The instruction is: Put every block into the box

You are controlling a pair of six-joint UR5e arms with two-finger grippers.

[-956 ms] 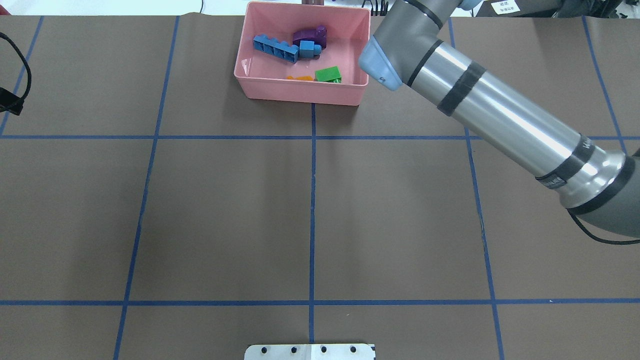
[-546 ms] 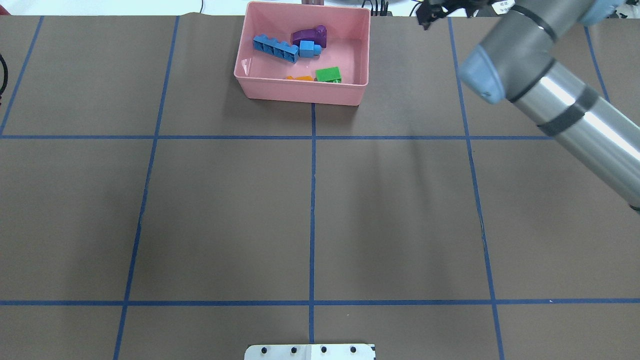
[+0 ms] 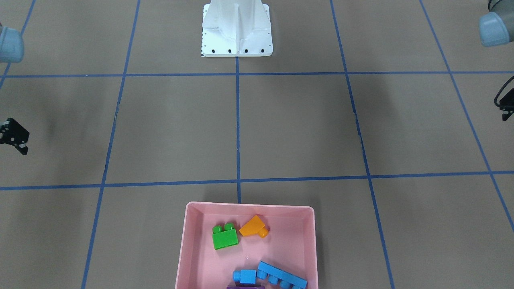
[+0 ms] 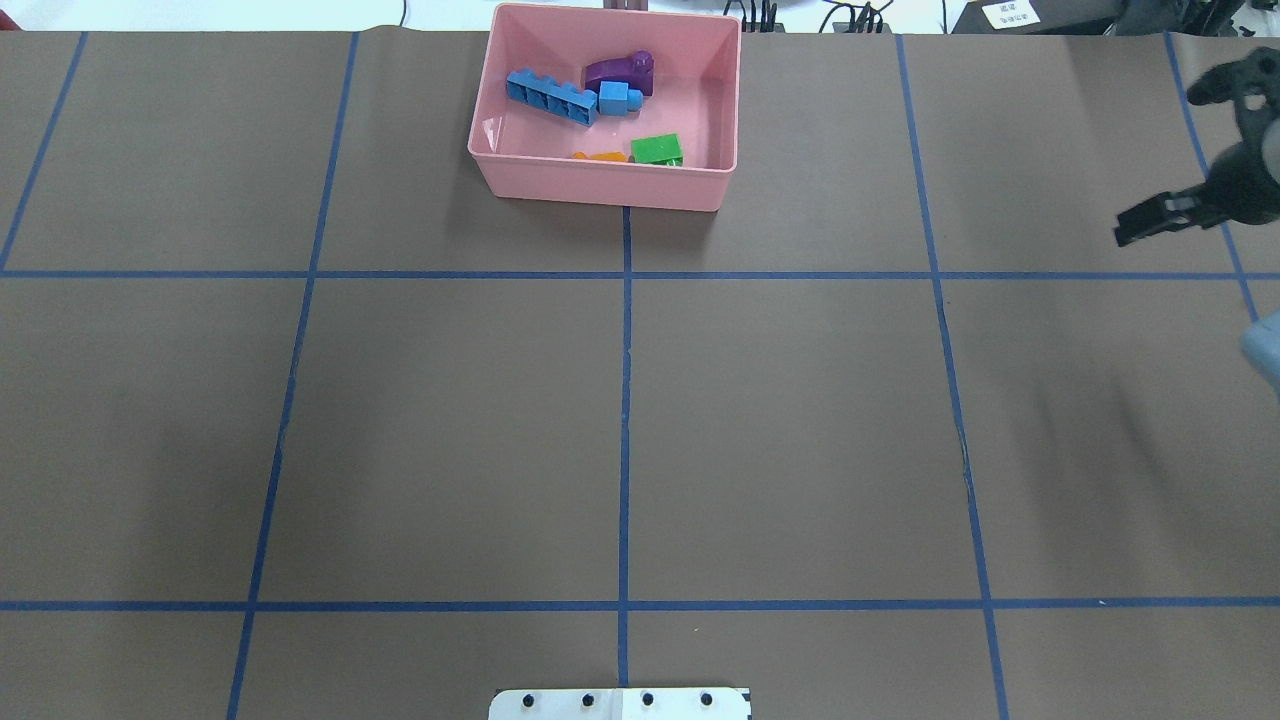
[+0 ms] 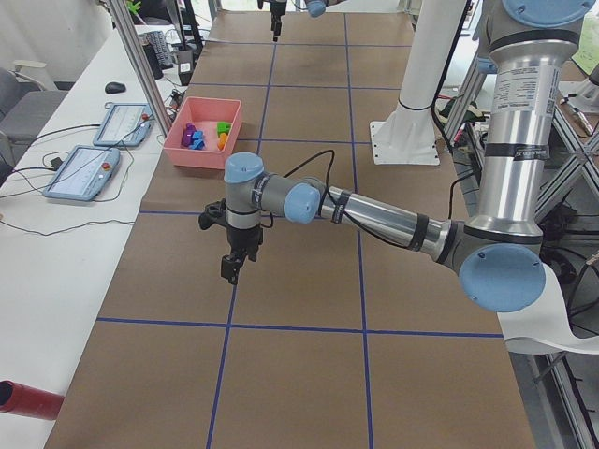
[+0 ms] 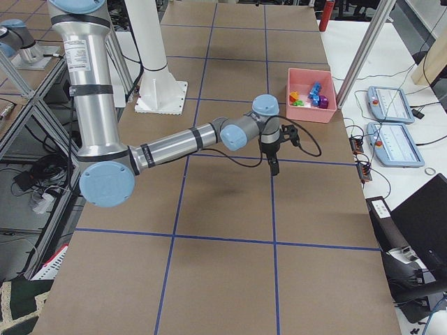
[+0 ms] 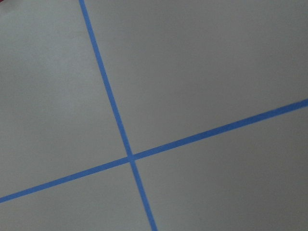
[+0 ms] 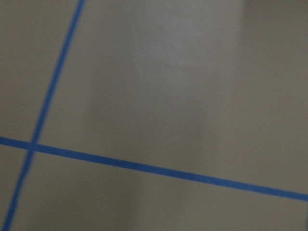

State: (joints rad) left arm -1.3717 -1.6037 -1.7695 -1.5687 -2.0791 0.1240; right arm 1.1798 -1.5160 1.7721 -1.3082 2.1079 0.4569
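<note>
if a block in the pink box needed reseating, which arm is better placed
Right, marginally. All five blocks lie in the box, so nothing needs fetching. The right gripper shows near the overhead view's edge; the left gripper is outside that view, farther out sideways.

**Silver tubes, pale-blue caps**

The left arm (image 5: 374, 217) and right arm (image 6: 174, 143) match — polished silver tubes, grey joint housings, pale-blue round caps, black bands. A black cable (image 5: 323, 152) loops beside each wrist. The left gripper (image 5: 227, 274) and right gripper (image 6: 274, 169) are black.
</note>
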